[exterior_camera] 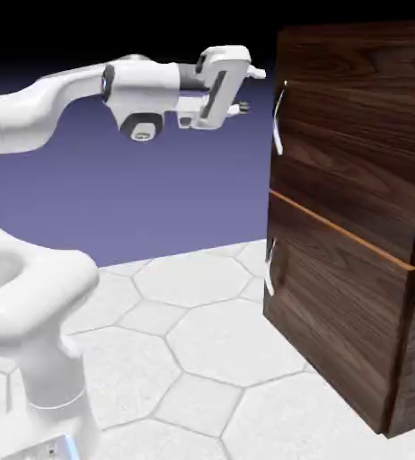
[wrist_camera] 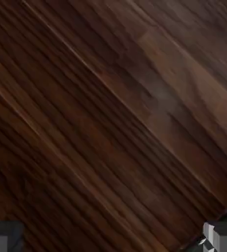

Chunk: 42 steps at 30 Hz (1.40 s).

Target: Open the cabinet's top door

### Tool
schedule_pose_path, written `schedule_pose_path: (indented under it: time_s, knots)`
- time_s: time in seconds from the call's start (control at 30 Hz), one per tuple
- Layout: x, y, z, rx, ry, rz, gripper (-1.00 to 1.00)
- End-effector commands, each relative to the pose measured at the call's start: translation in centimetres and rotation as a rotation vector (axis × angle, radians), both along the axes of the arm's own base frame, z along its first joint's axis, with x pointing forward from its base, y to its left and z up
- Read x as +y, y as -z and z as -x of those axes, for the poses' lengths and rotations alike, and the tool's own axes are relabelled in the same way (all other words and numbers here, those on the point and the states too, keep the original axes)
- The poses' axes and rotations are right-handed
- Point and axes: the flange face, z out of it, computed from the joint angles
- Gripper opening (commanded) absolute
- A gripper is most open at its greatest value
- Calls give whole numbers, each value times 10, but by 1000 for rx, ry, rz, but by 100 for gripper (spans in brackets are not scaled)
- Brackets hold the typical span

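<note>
Overall, no brand name, label or readable lettering shows on either the robot or the cabinet (exterior_camera: 355, 225). A small plate with a bluish edge (exterior_camera: 49, 449) sits low on the robot's base, and whatever marks it carries are too small to read. The end effector (exterior_camera: 252, 91) is spread wide, its two fingers well apart with nothing held between them. It hangs in the air near the upper part of the cabinet, just beside the top door (exterior_camera: 355, 135) and short of it, toward the exterior view's left. The top door is the larger upper panel of dark walnut-grain wood, and it lies shut, level with the cabinet's front. Its slim metallic upper handle (exterior_camera: 278, 119) runs roughly upright near the door's edge on the exterior view's left, near the fingers but apart from them. Below, an orange-edged seam (exterior_camera: 341, 229) slants down toward the exterior view's right, and under it the lower door (exterior_camera: 337, 305) is shut too, with a metallic lower handle (exterior_camera: 270, 268) of its own. The white arm (exterior_camera: 31, 117) reaches across from the exterior view's left above a floor (exterior_camera: 238, 346) of pale, large-patterned tiles. In the hand view, plain dark wood grain fills nearly everything, running diagonally, with the grey fingertips (wrist_camera: 223, 237) at the bottom corners.
</note>
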Motion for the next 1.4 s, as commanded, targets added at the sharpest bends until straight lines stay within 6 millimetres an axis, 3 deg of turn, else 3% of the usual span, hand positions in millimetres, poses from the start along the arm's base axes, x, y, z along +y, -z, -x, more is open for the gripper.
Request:
schedule_pose_path:
  time_s: [0.0,0.17,0.33,0.37,0.53,0.57,0.6,0.87,1.03,1.37]
  knots:
    - [7,4,-3,-13,0,-58,0]
    - [37,31,-25,-65,-7,-345,0]
    - [60,71,-54,-91,-16,-628,0]
    - [60,71,-54,-91,-16,-628,0]
    - [58,71,-104,-91,-16,-628,0]
    - [58,71,-104,-91,-16,-628,-100]
    - [58,71,-104,-91,-16,-628,-100]
    - [29,71,-33,-36,-185,-635,-100]
    - [22,71,-20,-25,-218,-635,-100]
    - [-50,71,76,62,-480,-638,-100]
